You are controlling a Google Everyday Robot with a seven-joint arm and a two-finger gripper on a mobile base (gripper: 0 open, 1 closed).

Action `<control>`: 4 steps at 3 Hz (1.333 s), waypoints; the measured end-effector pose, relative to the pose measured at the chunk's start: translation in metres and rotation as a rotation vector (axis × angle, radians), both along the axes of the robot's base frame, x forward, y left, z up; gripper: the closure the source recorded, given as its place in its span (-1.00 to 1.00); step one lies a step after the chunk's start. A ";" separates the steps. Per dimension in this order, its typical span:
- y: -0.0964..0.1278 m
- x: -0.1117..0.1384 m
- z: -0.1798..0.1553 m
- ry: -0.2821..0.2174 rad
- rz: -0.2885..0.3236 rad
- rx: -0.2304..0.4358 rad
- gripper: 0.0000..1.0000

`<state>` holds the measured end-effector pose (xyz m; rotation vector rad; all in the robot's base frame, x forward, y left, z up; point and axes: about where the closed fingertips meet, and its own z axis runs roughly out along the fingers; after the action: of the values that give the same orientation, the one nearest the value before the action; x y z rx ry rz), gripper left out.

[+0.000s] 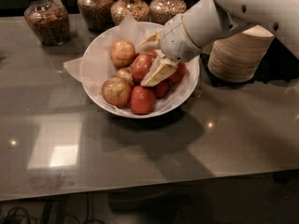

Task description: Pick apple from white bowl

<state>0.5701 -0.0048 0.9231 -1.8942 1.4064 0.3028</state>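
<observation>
Count, tabletop (pixel 140 157):
- white bowl (pixel 93 62): 1
- the apple (pixel 139 69), large glossy red: 1
- smaller red apples (pixel 142 100): 4 in view
- yellowish-tan apples (pixel 122 53): 3
- further apples under the arm: cannot tell
- glass jars (pixel 44 20) of grain, back row: 4
- stack of paper bowls (pixel 238 52): 1
- tool (pixel 145 63): 1, over the bowl at the large red apple

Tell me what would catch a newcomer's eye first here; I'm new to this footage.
A bulky white arm comes in from the upper right, and its pincer is open over the white bowl at mid-table. Its fingers are spread beside the large red apple. Grain-filled jars line the back edge.
</observation>
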 end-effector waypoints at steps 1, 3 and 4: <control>0.002 0.001 -0.005 0.021 0.008 -0.001 -0.22; 0.000 0.005 -0.011 0.050 0.007 -0.002 0.06; -0.001 0.007 -0.015 0.073 0.009 -0.001 0.47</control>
<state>0.5775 -0.0061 0.9084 -1.9076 1.4459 0.3792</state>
